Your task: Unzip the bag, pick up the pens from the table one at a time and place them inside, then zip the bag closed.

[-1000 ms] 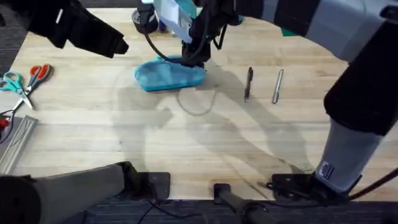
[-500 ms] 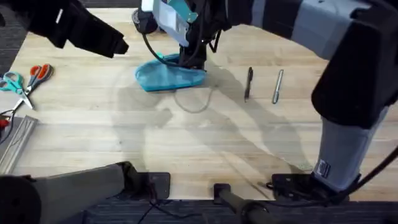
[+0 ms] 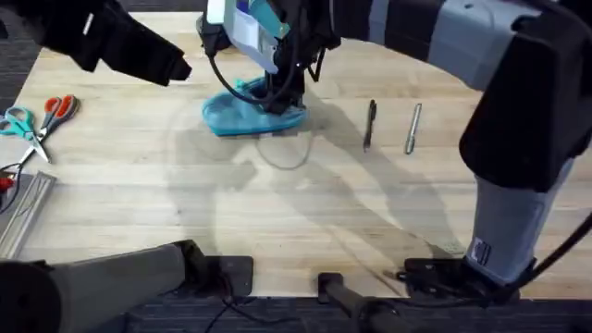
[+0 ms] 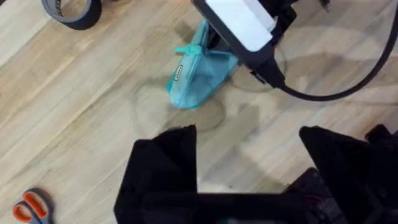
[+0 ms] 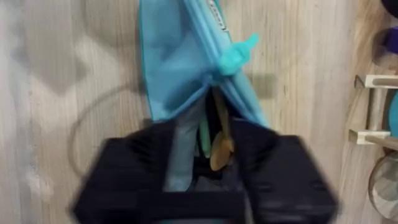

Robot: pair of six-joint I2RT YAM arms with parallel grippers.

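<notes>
Gold zipper pull (image 5: 219, 149) between right end effector (image 5: 205, 163) fingers, overhead-hidden.

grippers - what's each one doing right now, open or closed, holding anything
Left gripper: open, holding nothing, above the table.
Right gripper: opening, letting go of the bag at its zipper.
</notes>
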